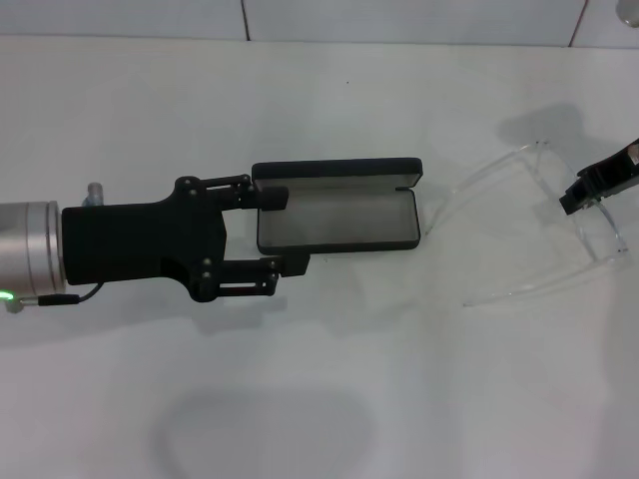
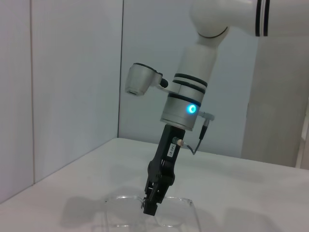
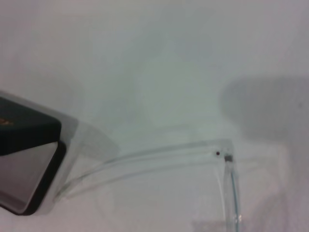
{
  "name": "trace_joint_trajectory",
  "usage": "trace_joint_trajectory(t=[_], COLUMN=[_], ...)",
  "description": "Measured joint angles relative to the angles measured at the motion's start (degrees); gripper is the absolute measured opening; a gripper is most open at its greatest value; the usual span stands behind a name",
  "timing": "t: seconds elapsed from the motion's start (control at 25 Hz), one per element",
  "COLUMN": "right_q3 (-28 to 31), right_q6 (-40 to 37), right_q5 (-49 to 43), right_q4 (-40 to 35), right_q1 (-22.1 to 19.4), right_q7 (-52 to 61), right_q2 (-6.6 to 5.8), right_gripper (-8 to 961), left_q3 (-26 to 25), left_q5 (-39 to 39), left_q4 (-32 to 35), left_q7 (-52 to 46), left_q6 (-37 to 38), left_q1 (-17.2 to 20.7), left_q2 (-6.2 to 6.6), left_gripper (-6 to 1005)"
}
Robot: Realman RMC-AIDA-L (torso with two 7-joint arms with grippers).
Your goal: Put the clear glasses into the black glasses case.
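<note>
At case's left end: left hand (image 1: 282, 232) open | right hand (image 1: 599, 185) closing on clear glasses (image 1: 539, 225)

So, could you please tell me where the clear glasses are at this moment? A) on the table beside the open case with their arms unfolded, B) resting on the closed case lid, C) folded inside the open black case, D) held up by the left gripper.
A: the clear glasses lie on the table with arms spread toward the open black glasses case; the right gripper is at their lens, and the case holds nothing.

The right gripper (image 1: 599, 187) is cut off by the edge; the glasses' (image 1: 559, 225) bridge is possibly hidden beneath it.
</note>
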Motion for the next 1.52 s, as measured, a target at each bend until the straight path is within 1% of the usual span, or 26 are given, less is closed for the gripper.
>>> trace_joint_trajectory(t=[0.12,0.44,0.76,0.8,0.88,0.92,1.08,1.12,1.16,1.24,1.28,1.36,1.4,1.44,1.52], right_q3=[-0.01,-0.18,-2.02,-2.01,-2.01,-1.94,-1.43,-1.25,-1.17,-0.57,-0.13,2.87,5.64,8.47,11.92], right_q6=[0.77,1.17,0.35,0.31,-0.16,-0.42,-2.75,-3.27,-3.40,-3.76,-3.90,-5.28,-6.97,-8.65,-11.22], right_q5=[0.00,0.00,0.11,0.15,0.26,0.40,1.71,4.19,6.39,12.31,14.62,22.17,26.50,29.82,33.72], right_q4=[0.26,0.31,-2.76,-2.96,-4.73,-5.93,-14.51,-18.21,-19.96,-22.45,-22.92,-23.01,-22.19,-21.09,-18.32], right_q1=[-0.02,-0.09,-1.92,-2.10,-3.23,-3.81,-8.99,-11.68,-13.30,-16.41,-17.33,-19.76,-20.97,-21.80,-22.32], right_q7=[0.00,-0.03,-0.93,-0.94,-0.95,-0.96,-1.09,-1.36,-1.77,-3.78,-4.77,-9.21,-12.50,-15.43,-19.26], right_q2=[0.05,0.53,0.78,0.78,0.85,0.91,1.46,1.47,1.35,0.81,0.60,0.14,0.05,0.00,-0.12], right_gripper=[212,185,159,138,95,95,95,95,95,95,95,95,95,95,95], left_q3=[-0.06,-1.24,-1.46,-1.46,-1.46,-1.48,-2.55,-3.28,-4.00,-5.38,-5.65,-5.87,-5.90,-5.90,-5.91], left_q5=[-0.11,-0.15,-0.29,-0.30,-0.54,-0.92,-2.23,-2.36,-2.46,-3.03,-3.60,-4.84,-5.28,-5.78,-7.34], left_q4=[-0.14,-0.42,-0.44,-0.44,-0.44,-0.46,-0.60,-0.63,-0.66,-0.69,-0.69,-0.71,-0.70,-0.66,-0.61], left_q7=[0.18,1.20,1.65,1.66,1.66,1.67,1.67,1.67,1.67,1.57,1.50,1.38,1.40,1.52,1.71], left_q6=[0.00,0.00,0.00,0.00,0.00,0.00,0.03,0.07,0.18,0.39,0.44,0.49,0.49,0.48,0.43], left_q1=[0.00,0.01,0.27,0.28,0.28,0.32,0.67,0.72,0.79,1.08,1.21,1.38,1.38,1.27,0.88], left_q2=[0.00,-0.61,-0.80,-0.80,-0.83,-0.86,-0.98,-1.07,-1.18,-1.32,-1.32,-1.32,-1.32,-1.32,-1.32], left_gripper=[674,664,653,652,649,648,643,642,640,638,637,634,633,631,629])
